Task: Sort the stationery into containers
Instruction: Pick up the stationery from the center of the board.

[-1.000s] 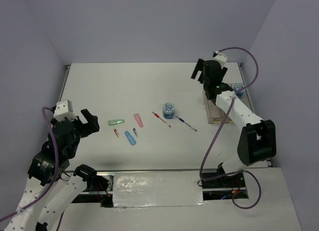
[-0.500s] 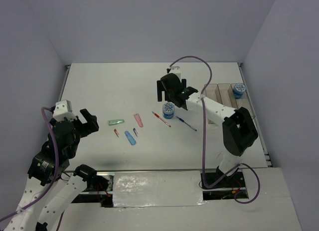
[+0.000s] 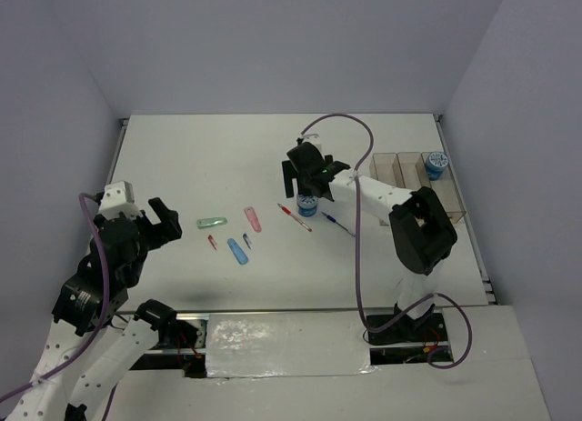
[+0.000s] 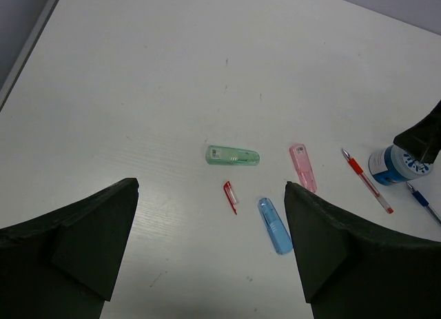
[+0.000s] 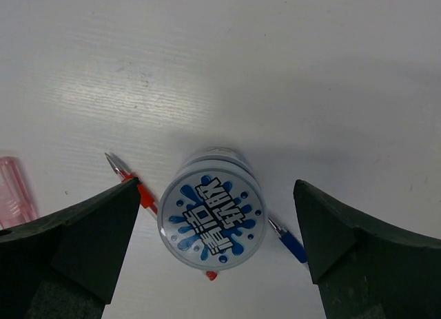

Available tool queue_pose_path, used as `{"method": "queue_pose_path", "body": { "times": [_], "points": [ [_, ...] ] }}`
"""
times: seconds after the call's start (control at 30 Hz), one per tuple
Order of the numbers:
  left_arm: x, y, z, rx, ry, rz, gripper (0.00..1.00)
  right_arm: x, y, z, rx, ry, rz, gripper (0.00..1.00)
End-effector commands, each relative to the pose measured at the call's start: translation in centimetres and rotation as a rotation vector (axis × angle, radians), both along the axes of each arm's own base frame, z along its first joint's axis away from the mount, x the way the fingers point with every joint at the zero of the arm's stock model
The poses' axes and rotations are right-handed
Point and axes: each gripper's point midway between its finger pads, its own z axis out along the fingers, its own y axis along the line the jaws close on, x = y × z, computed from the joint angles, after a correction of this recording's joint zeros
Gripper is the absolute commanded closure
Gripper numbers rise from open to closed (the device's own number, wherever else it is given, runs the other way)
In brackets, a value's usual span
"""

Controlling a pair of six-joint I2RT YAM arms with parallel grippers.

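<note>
White shells and black joints covered the left arm (image 3: 56,377) and right arm (image 3: 386,195), each trailing a purple cable (image 3: 341,119). The left end effector (image 4: 210,188) and right end effector (image 5: 217,184) bore dark wedge fingers (image 4: 83,236).

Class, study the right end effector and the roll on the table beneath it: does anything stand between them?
Nothing visible does. The right end effector hangs open straight above the roll, one finger on each side. The red pen and blue pen lie flat at the roll's sides, below the fingers.

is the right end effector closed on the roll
No, the right end effector is open, with a clear gap on each side of the blue-and-white roll.
</note>
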Motion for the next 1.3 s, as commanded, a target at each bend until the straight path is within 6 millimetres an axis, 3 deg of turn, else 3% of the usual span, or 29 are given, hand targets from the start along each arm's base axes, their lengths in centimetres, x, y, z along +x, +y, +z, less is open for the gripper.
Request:
{"method": "queue_pose_path", "body": {
  "times": [0.0, 0.27, 0.4, 0.57, 0.6, 0.63, 0.67, 0.77, 0.9, 1.07, 1.17, 1.23, 1.27],
  "points": [
    [0.4, -0.3, 0.7, 0.0, -0.031, -0.014, 0.01, 0.2, 0.9, -0.7, 0.002, 0.012, 0.015, 0.01],
    [0.3, -0.3, 0.7, 0.0, -0.035, -0.019, 0.01, 0.0, 1.3, -2.1, 0.009, 0.043, 0.024, 0.07],
    [0.3, -0.3, 0.8, -0.001, -0.039, -0.017, 0.01, 0.0, 1.4, -1.6, 0.024, 0.032, 0.03, 0.39],
    [0.2, -0.2, 0.8, -0.002, -0.04, -0.014, 0.01, -0.3, 1.5, -1.1, 0.026, 0.034, 0.03, 0.5],
    [0.2, -0.2, 0.8, -0.003, -0.041, -0.016, 0.01, -0.3, 1.4, -1.2, 0.026, 0.035, 0.027, 0.62],
    [0.2, -0.2, 0.9, -0.005, -0.044, -0.014, 0.01, -0.2, 1.4, -1.1, 0.03, 0.031, 0.028, 0.87],
    [0.2, -0.1, 0.8, -0.004, -0.043, -0.012, 0.01, 0.0, 1.1, -0.7, 0.024, 0.019, 0.009, 1.0],
    [0.1, -0.1, 0.9, -0.004, -0.047, -0.013, 0.01, 0.3, 1.5, 0.6, 0.05, -0.019, 0.022, 1.0],
    [0.2, -0.2, 0.9, -0.003, -0.043, -0.016, 0.01, 1.6, 1.4, 4.8, 0.056, -0.1, 0.003, 1.0],
    [0.1, -0.1, 1.0, -0.007, -0.05, -0.014, 0.01, 2.2, -1.6, 10.0, 0.104, -0.204, -0.073, 1.0],
    [0.0, -0.1, 1.1, -0.01, -0.058, -0.015, 0.01, 2.3, -5.9, 11.3, 0.11, -0.249, -0.181, 1.0],
    [0.0, -0.2, 1.1, -0.01, -0.059, -0.019, 0.01, 2.8, -10.0, 12.8, 0.109, -0.293, -0.279, 1.0],
    [0.0, -0.2, 1.1, -0.01, -0.058, -0.022, 0.01, 2.7, -11.7, 12.4, 0.088, -0.295, -0.32, 1.0]
  ]
}}
